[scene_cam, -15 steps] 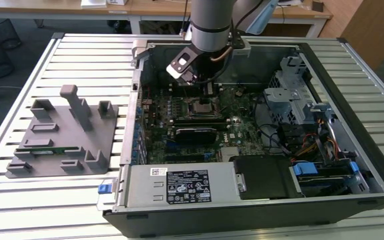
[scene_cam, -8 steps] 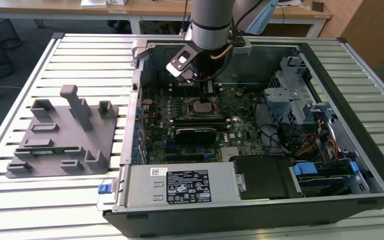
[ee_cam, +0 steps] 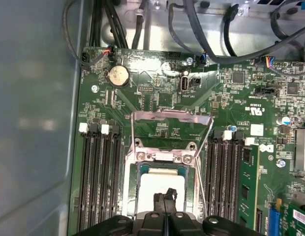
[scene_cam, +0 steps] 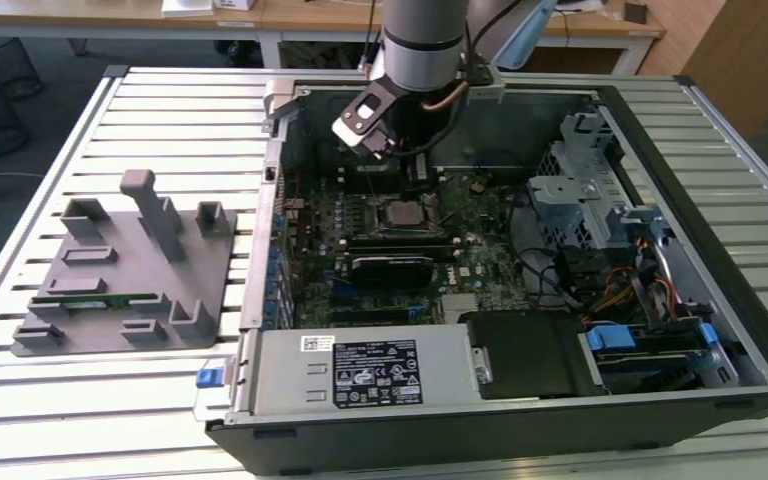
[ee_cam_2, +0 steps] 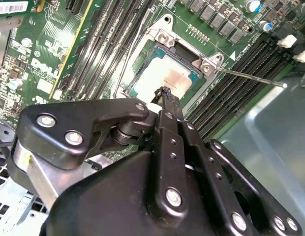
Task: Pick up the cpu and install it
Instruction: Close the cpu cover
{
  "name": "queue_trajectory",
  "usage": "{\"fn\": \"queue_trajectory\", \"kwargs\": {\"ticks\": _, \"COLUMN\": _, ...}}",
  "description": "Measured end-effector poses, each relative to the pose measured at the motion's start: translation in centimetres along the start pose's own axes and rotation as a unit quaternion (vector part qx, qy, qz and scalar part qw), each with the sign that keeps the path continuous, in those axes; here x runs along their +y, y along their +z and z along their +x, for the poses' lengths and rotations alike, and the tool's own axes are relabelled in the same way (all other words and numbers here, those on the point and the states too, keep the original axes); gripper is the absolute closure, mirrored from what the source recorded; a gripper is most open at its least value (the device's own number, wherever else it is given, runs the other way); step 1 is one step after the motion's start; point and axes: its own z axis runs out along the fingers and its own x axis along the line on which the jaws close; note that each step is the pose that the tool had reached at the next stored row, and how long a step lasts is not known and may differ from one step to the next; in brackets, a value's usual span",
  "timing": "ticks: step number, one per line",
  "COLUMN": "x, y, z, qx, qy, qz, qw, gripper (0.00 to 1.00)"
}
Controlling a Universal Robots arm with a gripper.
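Fixture: in the exterior view we see a grey moulded fixture [scene_cam: 124, 290] on the slatted table [scene_cam: 37, 400], at 9 o'clock of the case.
Case: the open computer case [scene_cam: 491, 440] lies flat, motherboard [scene_cam: 478, 215] facing up.
Cpu: it [ee_cam_2: 165, 73] sits flat in the socket [ee_cam_2: 160, 37], load plate [ee_cam: 172, 120] raised.
Gripper: its [ee_cam_2: 165, 92] fingers are pressed together, tips at the cpu's silver top.
Drive cage: metal [scene_cam: 584, 190], at 3 o'clock of the motherboard.

Slatted metal table [scene_cam: 157, 100] carries open computer case [scene_cam: 491, 437], grey fixture [scene_cam: 104, 300].
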Motion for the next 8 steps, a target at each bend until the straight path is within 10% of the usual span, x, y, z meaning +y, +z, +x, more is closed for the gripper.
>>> {"fn": "queue_trajectory", "kwargs": {"ticks": 8, "x": 0.08, "y": -2.6, "z": -0.03, "qx": -0.0001, "qy": 0.0, "qz": 0.0001, "qw": 1.0, "gripper": 0.89}}
